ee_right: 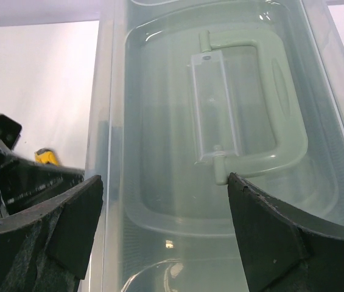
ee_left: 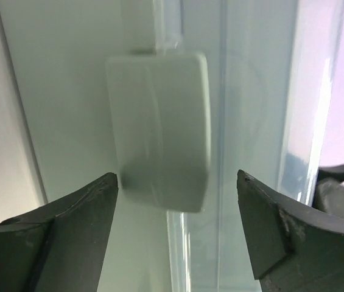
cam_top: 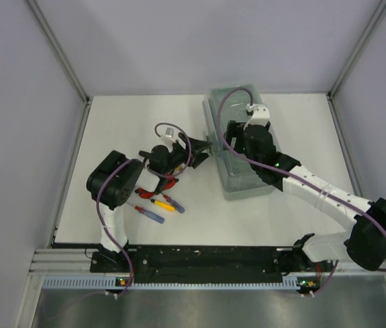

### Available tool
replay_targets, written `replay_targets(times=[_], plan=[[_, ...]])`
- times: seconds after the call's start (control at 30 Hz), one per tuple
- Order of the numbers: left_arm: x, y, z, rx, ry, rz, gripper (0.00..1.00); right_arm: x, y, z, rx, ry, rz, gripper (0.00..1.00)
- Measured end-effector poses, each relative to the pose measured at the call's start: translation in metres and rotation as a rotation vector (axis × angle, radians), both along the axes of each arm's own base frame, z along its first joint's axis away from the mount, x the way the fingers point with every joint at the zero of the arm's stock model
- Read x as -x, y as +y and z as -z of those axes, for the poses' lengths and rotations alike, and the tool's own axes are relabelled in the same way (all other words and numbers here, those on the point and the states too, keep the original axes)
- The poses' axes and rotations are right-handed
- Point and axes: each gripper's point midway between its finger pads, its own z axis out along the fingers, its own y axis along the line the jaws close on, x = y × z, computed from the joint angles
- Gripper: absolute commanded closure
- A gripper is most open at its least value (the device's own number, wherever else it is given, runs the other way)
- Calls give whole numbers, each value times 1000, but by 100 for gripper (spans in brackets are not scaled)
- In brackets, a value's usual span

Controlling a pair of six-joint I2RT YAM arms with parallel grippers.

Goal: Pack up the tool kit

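A clear green tool box [cam_top: 239, 140] lies closed on the white table, its lid and folding handle [ee_right: 254, 115] facing up. My left gripper [cam_top: 203, 149] is open at the box's left side, its jaws either side of the pale latch [ee_left: 159, 131] without touching it. My right gripper [cam_top: 237, 145] is open just above the lid [ee_right: 178, 201], nothing between its fingers. Loose screwdrivers [cam_top: 160, 205] with red, yellow and blue handles lie on the table near the left arm.
The white table [cam_top: 302, 123] is bordered by grey walls and a metal rail at the near edge. The left arm's body covers part of the tools. My left gripper shows at the left edge of the right wrist view [ee_right: 19, 176].
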Motion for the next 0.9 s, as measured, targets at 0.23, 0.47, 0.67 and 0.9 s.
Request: replay_targets(times=[0.23, 0.47, 0.67, 0.9], plan=[[26, 2, 19, -17, 34, 58, 2, -1, 2, -1, -11, -4, 3, 20], [32, 18, 30, -66, 43, 29, 2, -1, 2, -3, -16, -5, -3, 19], [36, 34, 7, -204, 18, -11, 2, 2, 1, -15, -23, 29, -27, 19], [34, 60, -63, -425, -90, -107, 2, 16, -17, -27, -71, 99, -73, 19]])
